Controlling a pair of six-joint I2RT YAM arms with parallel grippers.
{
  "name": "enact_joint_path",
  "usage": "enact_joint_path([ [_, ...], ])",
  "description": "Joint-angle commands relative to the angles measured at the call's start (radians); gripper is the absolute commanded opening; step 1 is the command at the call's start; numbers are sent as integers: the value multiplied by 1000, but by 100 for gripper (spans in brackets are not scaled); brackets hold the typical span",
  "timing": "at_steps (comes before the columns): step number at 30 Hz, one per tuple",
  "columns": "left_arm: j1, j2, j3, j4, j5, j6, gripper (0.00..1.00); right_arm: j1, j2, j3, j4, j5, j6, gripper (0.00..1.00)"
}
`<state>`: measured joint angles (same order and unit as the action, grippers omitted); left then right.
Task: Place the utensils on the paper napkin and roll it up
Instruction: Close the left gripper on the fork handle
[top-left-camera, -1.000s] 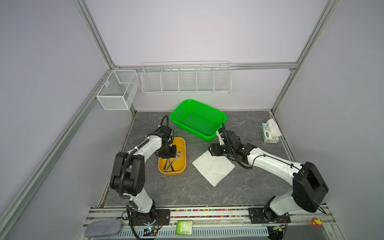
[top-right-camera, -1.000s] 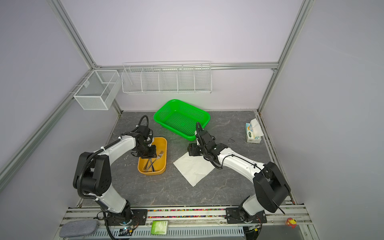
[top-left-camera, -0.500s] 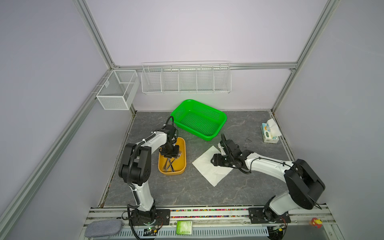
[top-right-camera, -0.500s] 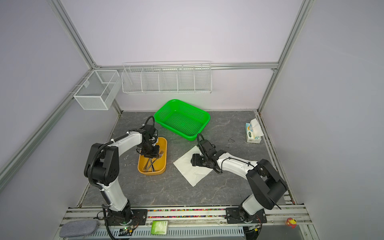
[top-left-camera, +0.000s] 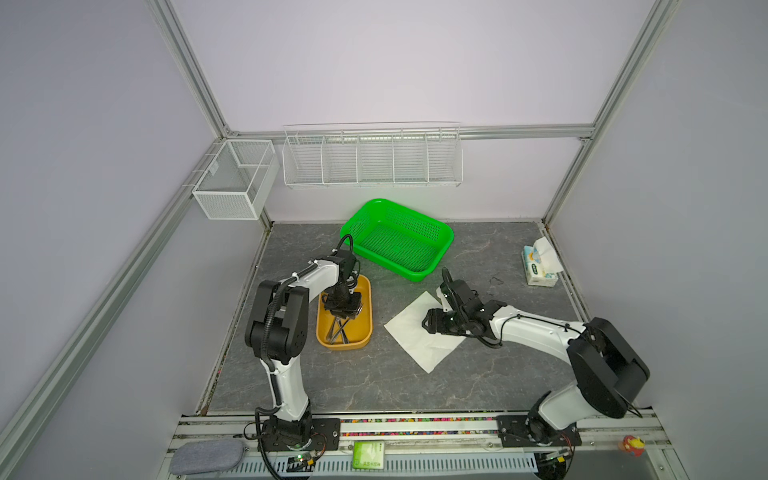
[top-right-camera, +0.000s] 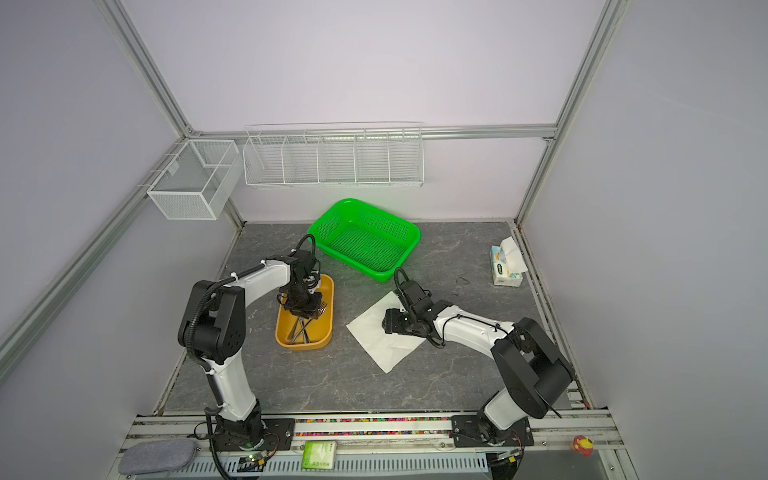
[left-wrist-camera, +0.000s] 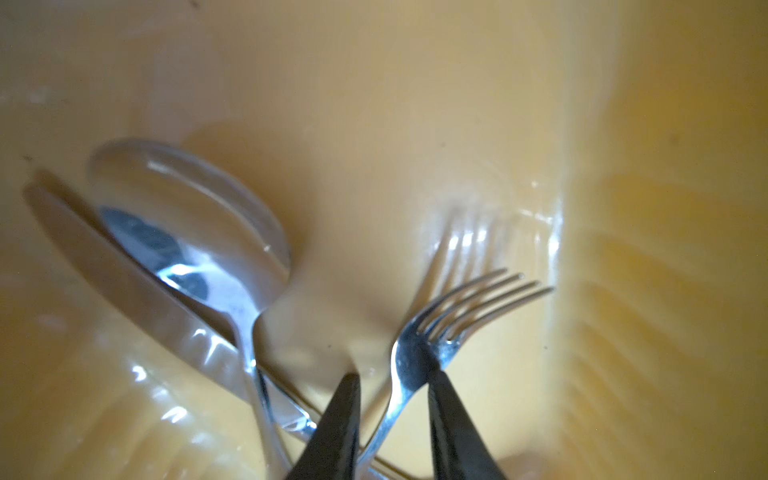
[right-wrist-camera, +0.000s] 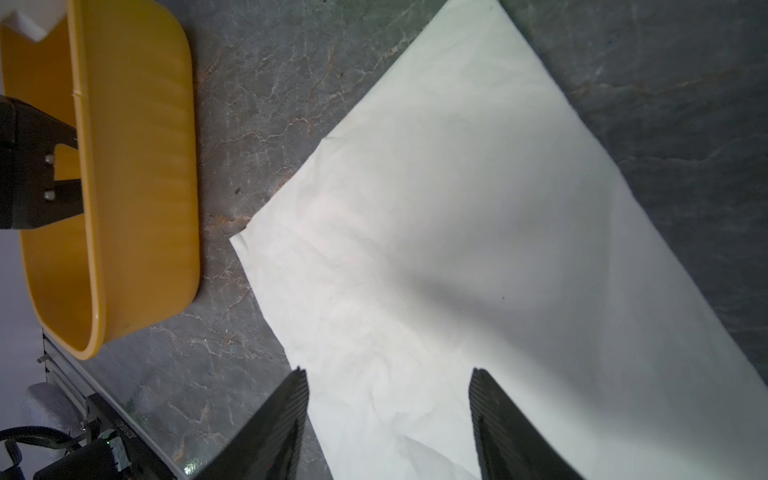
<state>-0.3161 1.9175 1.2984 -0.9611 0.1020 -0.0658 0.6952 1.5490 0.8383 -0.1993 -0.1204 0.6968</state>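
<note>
Fork (left-wrist-camera: 415, 353) now between tips of left tool (left-wrist-camera: 392, 376)

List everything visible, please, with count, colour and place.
tub: 1, yellow, table left
fork: 1, silver, in tub
spoon: 1, silver, in tub
knife: 1, silver, in tub
paper napkin: 1, white, table centre
basket: 1, green, table rear
tissue pack: 1, blue-white, table right
wire rack: 1, white, back wall
mesh box: 1, white, left wall
pad: 1, grey, front rail
packet: 1, green, front rail
toy: 1, red-yellow, front right
left gripper: 1, black, open around fork
right gripper: 1, black, open above napkin
</note>
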Motion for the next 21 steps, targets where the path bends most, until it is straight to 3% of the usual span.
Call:
enact_joint_path([
  [1,-8,18,3,-58,-35,26,30,-4,-1,-9,-13,13,12,65],
  [12,-29,-37,-6,-90,-62,26,37,-4,-1,-17,-12,7,11,65],
  [21,-29,43,15,-83,-35,49,32,-3,-7,-20,-17,11,13,65],
])
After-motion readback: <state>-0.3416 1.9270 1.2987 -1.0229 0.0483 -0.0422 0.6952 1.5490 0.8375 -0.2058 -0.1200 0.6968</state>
